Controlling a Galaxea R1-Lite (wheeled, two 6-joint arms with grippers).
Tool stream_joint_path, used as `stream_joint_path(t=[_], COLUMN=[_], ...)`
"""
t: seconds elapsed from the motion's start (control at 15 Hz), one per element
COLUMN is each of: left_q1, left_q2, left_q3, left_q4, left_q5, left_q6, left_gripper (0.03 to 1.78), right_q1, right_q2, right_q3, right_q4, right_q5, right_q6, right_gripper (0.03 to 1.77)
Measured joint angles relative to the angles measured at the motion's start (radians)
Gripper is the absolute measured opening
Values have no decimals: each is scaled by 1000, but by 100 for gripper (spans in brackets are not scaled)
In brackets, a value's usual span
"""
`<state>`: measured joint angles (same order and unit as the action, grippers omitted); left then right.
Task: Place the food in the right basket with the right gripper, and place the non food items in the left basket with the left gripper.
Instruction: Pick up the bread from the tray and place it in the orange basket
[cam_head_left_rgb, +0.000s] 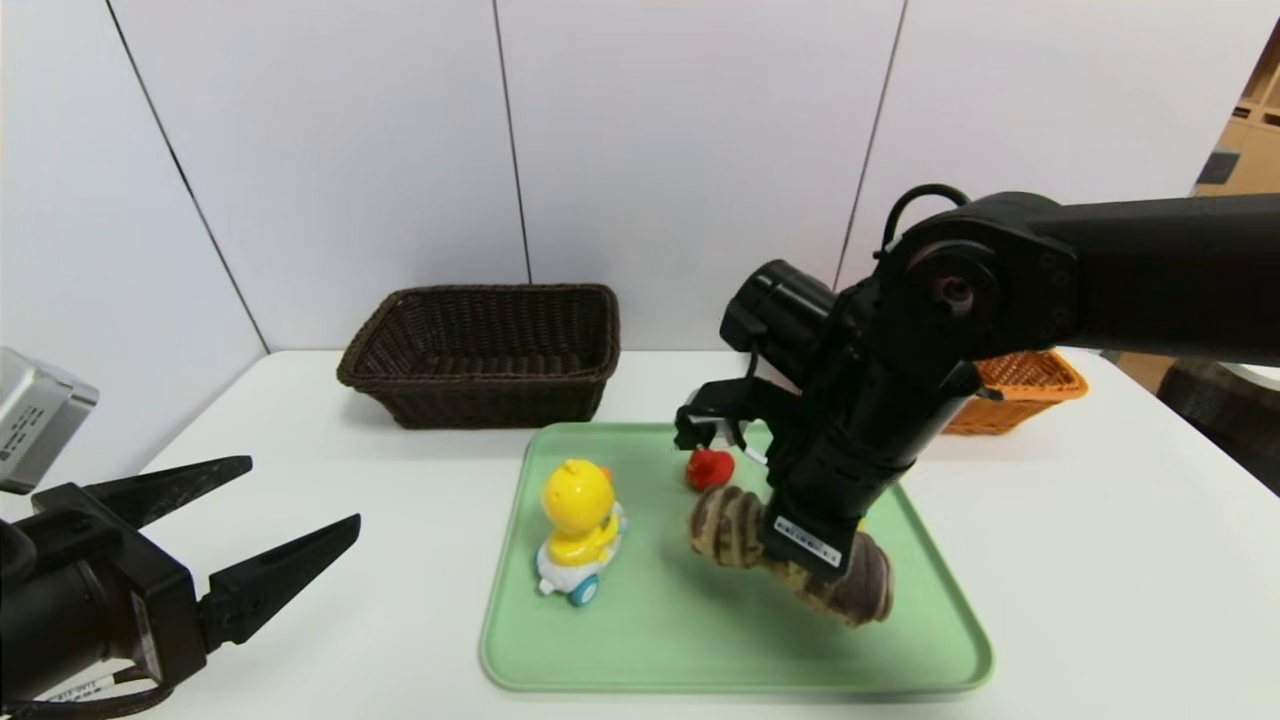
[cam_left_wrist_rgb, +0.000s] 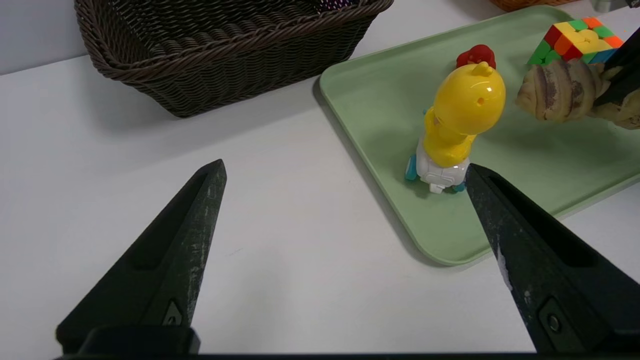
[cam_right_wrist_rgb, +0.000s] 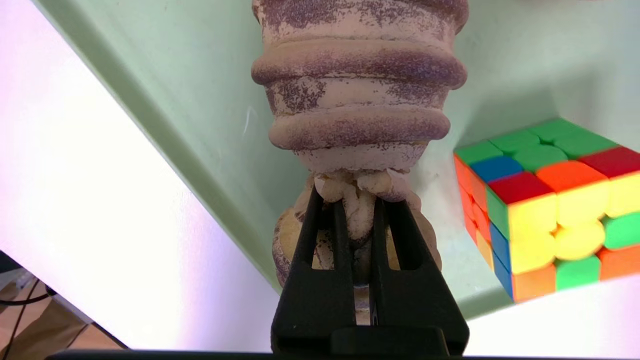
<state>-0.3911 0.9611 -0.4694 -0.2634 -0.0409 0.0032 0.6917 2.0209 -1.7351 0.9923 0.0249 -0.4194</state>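
Note:
The ridged brown-and-cream loaf (cam_head_left_rgb: 735, 525) (cam_right_wrist_rgb: 357, 100) (cam_left_wrist_rgb: 560, 90) hangs just above the green tray (cam_head_left_rgb: 700, 640), and my right gripper (cam_right_wrist_rgb: 356, 192) is shut on its middle, squeezing it. The multicoloured cube (cam_right_wrist_rgb: 555, 205) (cam_left_wrist_rgb: 575, 37) sits on the tray just beside the loaf; the arm hides it in the head view. A yellow duck on a white wheeled base (cam_head_left_rgb: 578, 528) (cam_left_wrist_rgb: 457, 125) stands on the tray's left half, and a small red duck (cam_head_left_rgb: 708, 467) sits behind. My left gripper (cam_head_left_rgb: 300, 500) (cam_left_wrist_rgb: 345, 175) hangs open over the table at the near left. The dark basket (cam_head_left_rgb: 485, 350) (cam_left_wrist_rgb: 220, 45) stands far left, the orange basket (cam_head_left_rgb: 1020, 385) far right.
The white table (cam_head_left_rgb: 1100, 560) ends at a white panelled wall behind the baskets. My right arm (cam_head_left_rgb: 1100, 270) reaches in from the right above the tray and covers part of the orange basket.

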Motion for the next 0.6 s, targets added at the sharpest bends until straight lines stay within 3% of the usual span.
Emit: stream_joint_path(t=[0.4, 0.6], left_q1=[0, 0], left_q2=[-11, -14], left_q3=[-4, -3], left_q4=[1, 1], left_q5=[1, 1], left_q6=[0, 0], left_gripper=[169, 169], right_q1=[23, 23], right_q2=[-89, -128], right_q3=[-8, -60], right_q4=[21, 17], right_q5=[-58, -62], right_q6=[-2, 4], right_gripper=[15, 15])
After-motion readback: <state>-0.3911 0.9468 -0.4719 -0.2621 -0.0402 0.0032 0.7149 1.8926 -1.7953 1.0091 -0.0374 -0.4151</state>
